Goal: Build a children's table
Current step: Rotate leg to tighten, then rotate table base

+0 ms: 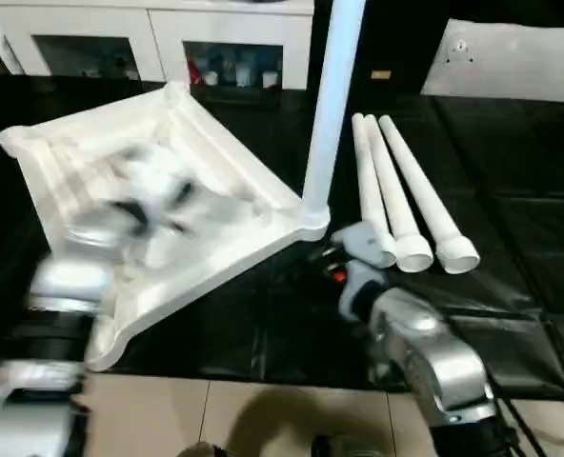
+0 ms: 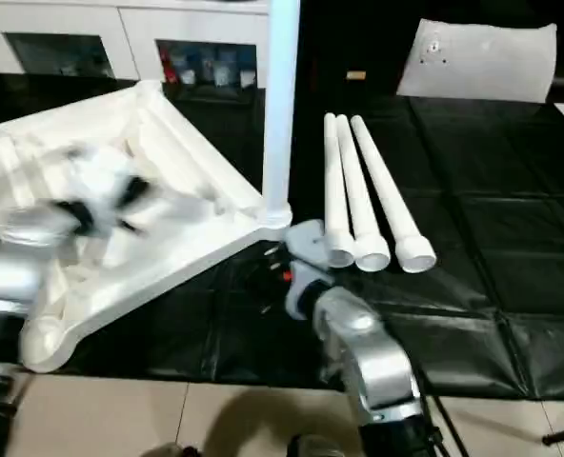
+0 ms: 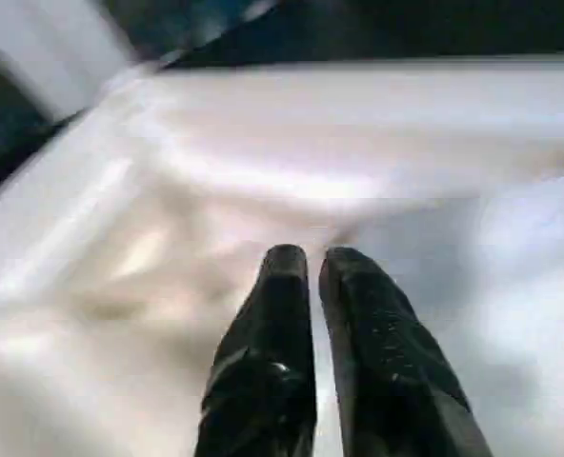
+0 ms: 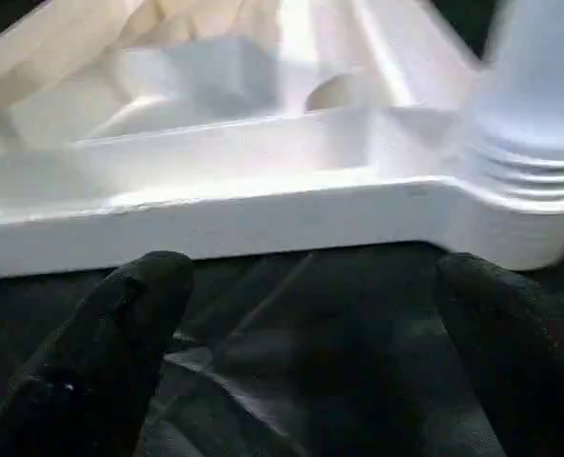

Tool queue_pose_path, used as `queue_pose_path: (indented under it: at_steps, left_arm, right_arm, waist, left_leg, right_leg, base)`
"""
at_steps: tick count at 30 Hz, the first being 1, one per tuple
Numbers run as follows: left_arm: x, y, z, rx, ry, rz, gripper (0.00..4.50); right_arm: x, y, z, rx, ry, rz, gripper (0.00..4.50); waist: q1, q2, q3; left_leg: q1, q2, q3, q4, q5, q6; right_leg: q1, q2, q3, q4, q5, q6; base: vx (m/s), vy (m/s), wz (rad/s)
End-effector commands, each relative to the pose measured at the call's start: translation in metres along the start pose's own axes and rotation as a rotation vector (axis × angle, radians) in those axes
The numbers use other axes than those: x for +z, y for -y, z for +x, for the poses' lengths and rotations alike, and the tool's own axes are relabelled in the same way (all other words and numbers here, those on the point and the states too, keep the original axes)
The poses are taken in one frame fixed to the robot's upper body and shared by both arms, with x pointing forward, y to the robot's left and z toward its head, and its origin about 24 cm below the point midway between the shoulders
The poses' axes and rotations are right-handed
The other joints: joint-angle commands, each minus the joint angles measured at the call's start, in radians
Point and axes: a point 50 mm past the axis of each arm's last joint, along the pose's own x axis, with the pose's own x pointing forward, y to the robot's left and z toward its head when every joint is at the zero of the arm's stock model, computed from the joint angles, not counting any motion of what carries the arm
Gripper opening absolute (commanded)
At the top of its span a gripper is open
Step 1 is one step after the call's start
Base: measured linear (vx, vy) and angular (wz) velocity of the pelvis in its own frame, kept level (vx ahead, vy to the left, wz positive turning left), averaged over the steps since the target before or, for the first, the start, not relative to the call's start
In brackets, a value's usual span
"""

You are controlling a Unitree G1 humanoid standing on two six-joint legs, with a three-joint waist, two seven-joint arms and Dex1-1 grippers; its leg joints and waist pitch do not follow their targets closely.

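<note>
- Tabletop (image 1: 215,162) lies upside down on the black floor mat (image 1: 511,286), one leg (image 1: 332,95) upright in its right corner socket.
- Three loose legs (image 1: 396,190) lie beside that socket, nearest the right gripper (image 4: 311,314), whose jaws are spread.
- Left gripper (image 3: 312,276), jaws pressed together, hovers over the tabletop's underside.

The two head views look forward and down from above the forearms, sharing the upturned top (image 1: 168,190) and three loose legs (image 1: 396,190). The left wrist view hovers close over its underside; the right wrist view faces its rim (image 4: 263,214) from near the floor.
</note>
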Motion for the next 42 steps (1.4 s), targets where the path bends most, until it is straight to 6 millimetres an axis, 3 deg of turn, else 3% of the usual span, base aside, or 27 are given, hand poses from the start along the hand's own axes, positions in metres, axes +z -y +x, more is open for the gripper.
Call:
queue_pose_path:
  at_steps: [1,6,7,9,14,18,20,21,26,28,33,34,35,37,38,42]
  left_arm:
    - [-0.009,-0.021,-0.014,0.086,-0.083,0.070,0.11]
    - [-0.032,-0.039,-0.026,0.148,-0.202,0.111,0.02]
    - [-0.044,-0.040,-0.029,0.150,-0.266,0.134,0.02]
    - [-0.057,-0.039,-0.032,0.145,-0.325,0.143,0.02]
    - [-0.068,-0.033,-0.035,0.110,-0.395,0.145,0.02]
    - [-0.075,-0.026,-0.037,0.047,-0.443,0.149,0.02]
    - [-0.072,-0.015,-0.036,-0.045,-0.429,0.099,0.02]
    - [-0.068,-0.005,-0.035,-0.123,-0.404,0.075,0.02]
    - [-0.060,0.021,-0.037,-0.344,-0.365,0.049,0.02]
    - [-0.052,0.048,-0.044,-0.569,-0.330,0.038,0.02]
    - [-0.047,0.064,-0.048,-0.678,-0.308,0.027,0.02]
    - [-0.044,0.074,-0.051,-0.746,-0.294,0.014,0.02]
    - [-0.036,0.097,-0.056,-0.874,-0.256,-0.015,0.02]
    - [-0.036,0.097,-0.056,-0.874,-0.256,-0.015,0.02]
    - [-0.029,0.110,-0.054,-0.920,-0.216,-0.038,0.02]
    - [-0.016,0.119,-0.043,-0.917,-0.126,-0.078,0.02]
  right_arm:
    - [-0.005,-0.001,0.007,-0.015,-0.056,0.004,4.50]
    - [-0.011,0.002,0.017,-0.058,-0.117,0.016,4.50]
    - [-0.011,0.002,0.021,-0.061,-0.131,0.018,4.50]
    - [-0.012,0.003,0.025,-0.071,-0.153,0.022,4.50]
    - [-0.012,0.007,0.032,-0.088,-0.157,0.031,4.50]
    - [-0.010,0.008,0.039,-0.090,-0.151,0.038,4.50]
    - [-0.009,0.008,0.044,-0.085,-0.147,0.049,4.50]
    - [-0.008,0.009,0.046,-0.089,-0.142,0.050,4.50]
    - [-0.007,0.009,0.052,-0.080,-0.146,0.044,4.50]
    - [-0.005,0.008,0.058,-0.071,-0.148,0.036,4.50]
    - [-0.005,0.007,0.061,-0.062,-0.148,0.035,4.50]
    - [-0.004,0.007,0.063,-0.057,-0.148,0.034,4.50]
    - [-0.002,0.005,0.067,-0.043,-0.142,0.030,4.50]
    - [-0.002,0.005,0.067,-0.043,-0.142,0.030,4.50]
    - [0.000,0.003,0.069,-0.031,-0.136,0.026,4.50]
    - [0.001,0.002,0.072,-0.019,-0.131,0.018,4.50]
  waist:
    - [0.002,0.018,-0.080]
    - [0.008,0.021,-0.080]
    - [0.011,0.023,-0.080]
    - [0.010,0.022,-0.082]
    - [0.015,0.028,-0.083]
    - [0.014,0.027,-0.085]
    - [0.013,0.028,-0.084]
    - [0.013,0.021,-0.086]
    - [0.013,0.021,-0.086]
    - [0.014,0.024,-0.085]
    - [0.015,0.022,-0.081]
    - [0.013,0.021,-0.082]
    - [0.008,0.014,-0.083]
    - [-0.002,0.016,-0.081]
    - [-0.005,0.012,-0.082]
    - [-0.016,0.006,-0.086]
  left_leg:
    - [0.010,0.032,-0.010,-0.063,-0.099,0.007]
    - [0.018,0.032,-0.008,-0.065,-0.138,-0.027]
    - [0.019,0.033,-0.008,-0.066,-0.141,-0.032]
    - [0.013,0.030,-0.011,-0.067,-0.133,-0.037]
    - [0.016,0.031,-0.011,-0.066,-0.159,-0.047]
    - [0.017,0.031,-0.012,-0.066,-0.178,-0.052]
    - [0.017,0.033,-0.012,-0.066,-0.183,-0.055]
    - [0.015,0.034,-0.012,-0.065,-0.174,-0.053]
    - [0.014,0.032,-0.008,-0.064,-0.147,-0.039]
    - [0.016,0.034,-0.009,-0.065,-0.165,-0.042]
    - [0.019,0.032,-0.006,-0.067,-0.201,-0.050]
    - [0.016,0.030,-0.008,-0.067,-0.198,-0.051]
    - [0.014,0.031,-0.008,-0.067,-0.194,-0.051]
    - [0.012,0.031,-0.008,-0.067,-0.195,-0.048]
    - [0.013,0.030,-0.008,-0.065,-0.197,-0.045]
    - [0.010,0.027,-0.006,-0.060,-0.172,-0.030]
  right_leg:
    - [0.061,-0.056,0.036,-0.052,-0.030,-0.235]
    - [0.053,-0.057,0.037,-0.055,-0.079,-0.227]
    - [0.053,-0.057,0.038,-0.054,-0.073,-0.223]
    - [0.058,-0.058,0.037,-0.049,-0.062,-0.220]
    - [0.054,-0.061,0.038,-0.051,-0.066,-0.225]
    - [0.054,-0.062,0.037,-0.052,-0.092,-0.224]
    - [0.053,-0.065,0.038,-0.053,-0.101,-0.232]
    - [0.055,-0.067,0.039,-0.050,-0.099,-0.239]
    - [0.055,-0.062,0.037,-0.048,-0.067,-0.246]
    - [0.052,-0.065,0.038,-0.050,-0.092,-0.249]
    - [0.051,-0.059,0.037,-0.054,-0.147,-0.229]
    - [0.055,-0.060,0.037,-0.053,-0.151,-0.223]
    - [0.055,-0.060,0.037,-0.053,-0.151,-0.224]
    - [0.055,-0.060,0.037,-0.053,-0.158,-0.229]
    - [0.056,-0.059,0.038,-0.054,-0.169,-0.228]
    - [0.060,-0.057,0.038,-0.055,-0.141,-0.234]
  base:
    - [0.000,0.000,0.00]
    - [0.000,0.000,0.00]
    - [0.000,0.000,0.00]
    - [0.000,0.000,0.00]
    - [0.000,0.000,0.00]
    - [0.000,0.000,0.00]
    - [0.000,0.000,0.00]
    - [0.000,0.000,0.00]
    - [0.000,0.000,0.00]
    - [0.000,0.000,0.00]
    - [0.000,0.000,0.00]
    - [0.000,0.000,0.00]
    - [0.000,0.000,0.00]
    - [0.000,0.000,0.00]
    - [0.000,0.000,0.00]
    - [0.000,0.000,0.00]
